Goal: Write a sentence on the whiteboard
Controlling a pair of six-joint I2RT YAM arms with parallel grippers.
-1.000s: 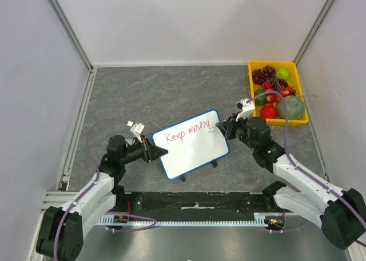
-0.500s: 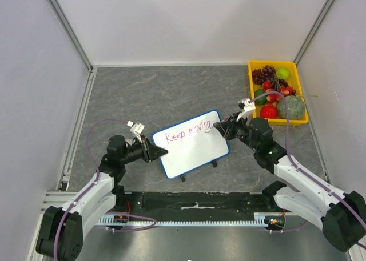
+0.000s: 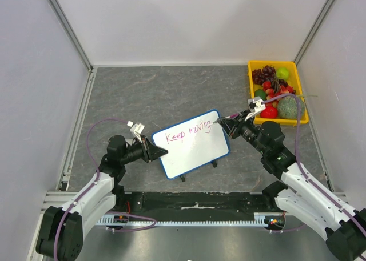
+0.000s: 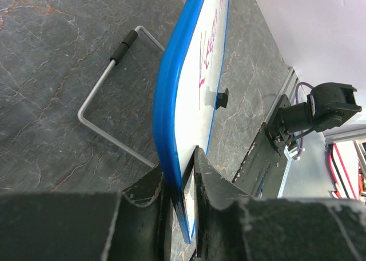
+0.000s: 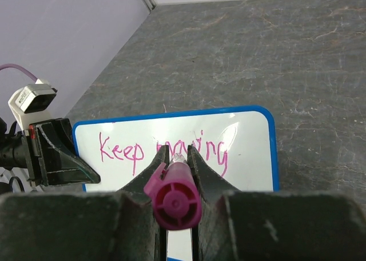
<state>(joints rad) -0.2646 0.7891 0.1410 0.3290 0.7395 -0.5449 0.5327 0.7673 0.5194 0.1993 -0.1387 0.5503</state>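
Two grips | whiteboard rim inside left gripper | marker inside right gripper

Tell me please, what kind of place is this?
Probably a robot lab work cell: plain panel walls in metal framing enclose a grey tabletop, and a yellow tray of fruit sits there like props.

Far right on dark grey marbled tabletop: yellow rectangular plastic tray packed with fruit. Inside, dark purple grape bunch and green apple at far end. Nearer, netted grey-green melon beside round red fruit.
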